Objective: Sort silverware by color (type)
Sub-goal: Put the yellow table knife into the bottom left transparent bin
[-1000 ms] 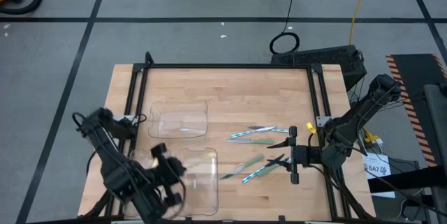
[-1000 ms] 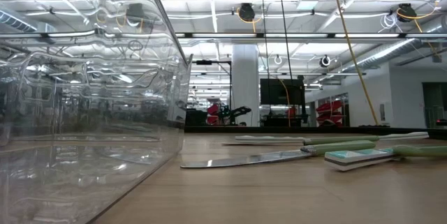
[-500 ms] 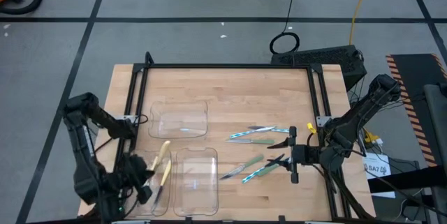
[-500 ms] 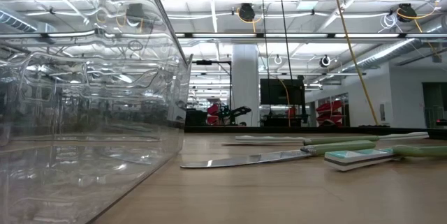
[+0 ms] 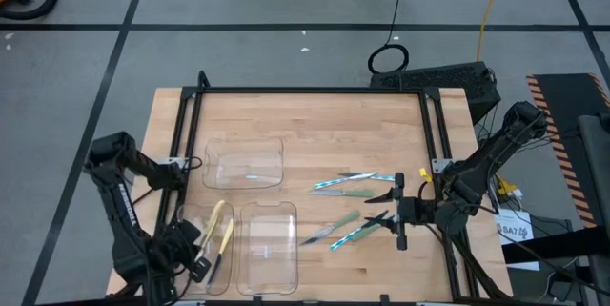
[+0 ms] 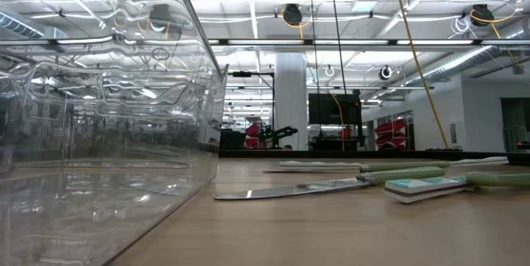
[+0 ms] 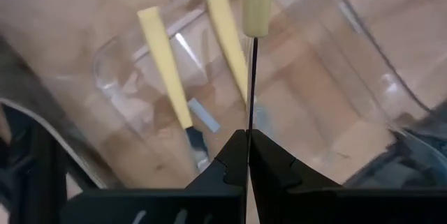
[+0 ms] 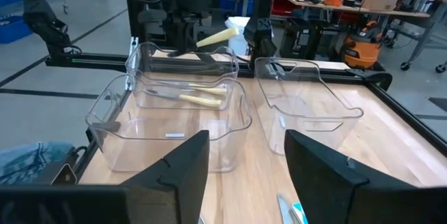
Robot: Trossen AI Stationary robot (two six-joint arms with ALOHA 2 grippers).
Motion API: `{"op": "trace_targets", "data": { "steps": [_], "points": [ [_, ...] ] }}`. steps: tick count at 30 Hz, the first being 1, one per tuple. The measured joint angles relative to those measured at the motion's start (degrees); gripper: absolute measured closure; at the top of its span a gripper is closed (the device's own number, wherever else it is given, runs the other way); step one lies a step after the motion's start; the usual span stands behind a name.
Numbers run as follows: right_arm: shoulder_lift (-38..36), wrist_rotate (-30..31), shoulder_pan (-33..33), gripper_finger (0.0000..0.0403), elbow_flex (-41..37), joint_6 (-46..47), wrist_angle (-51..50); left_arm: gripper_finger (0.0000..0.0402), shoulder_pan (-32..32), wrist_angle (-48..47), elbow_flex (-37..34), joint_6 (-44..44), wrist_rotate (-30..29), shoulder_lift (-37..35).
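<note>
My left gripper [image 7: 248, 137] is at the table's near left corner [image 5: 195, 260], over the leftmost clear tray [image 5: 191, 225], and is shut on a yellow-handled utensil [image 7: 257, 1]. Two more yellow-handled utensils [image 7: 167, 70] lie on that tray's floor [image 8: 202, 95]. Green- and blue-handled silverware [image 5: 345, 184] lies flat on the wood right of centre, with more pieces nearer [image 5: 335, 230]; the low view shows one of them as a knife [image 6: 331, 185]. My right gripper [image 5: 383, 207] is open just right of these pieces, touching nothing [image 8: 244, 175]. My left gripper pinches the thin metal end [image 7: 252, 91] of the yellow-handled utensil between its two fingers. The utensil runs straight out beyond the fingertips, handle farthest away. It is lifted clear above the tray, handle end [image 8: 216, 37] tilted upward.
Two more clear trays stand on the table: one far left of centre [image 5: 246, 163] and one at the near edge [image 5: 268, 249], whose wall fills the left part of the low view [image 6: 99, 117]. A black frame rail [image 5: 315, 91] runs along the table's far side. Bare wood lies between trays and silverware.
My left arm has swung from over the near trays toward the table's near left corner, uncovering the yellow handles in the left tray. The right arm and the silverware on the wood have kept still.
</note>
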Motion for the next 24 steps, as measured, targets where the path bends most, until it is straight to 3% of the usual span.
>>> {"op": "trace_targets", "data": {
  "steps": [4,12,24],
  "points": [
    [0.02,0.0,0.0,0.0222,0.0,0.01,-0.27,0.0394,1.97,0.96,-0.01,-0.1,5.64,1.5],
    [0.02,-0.04,0.0,0.0222,0.0,0.02,-0.27,0.0394,3.2,4.87,-0.01,0.39,11.26,4.27],
    [0.02,-0.11,0.0,0.0222,0.0,0.39,-0.29,0.0394,4.7,6.34,-0.01,0.92,14.09,5.93]
  ]
}}
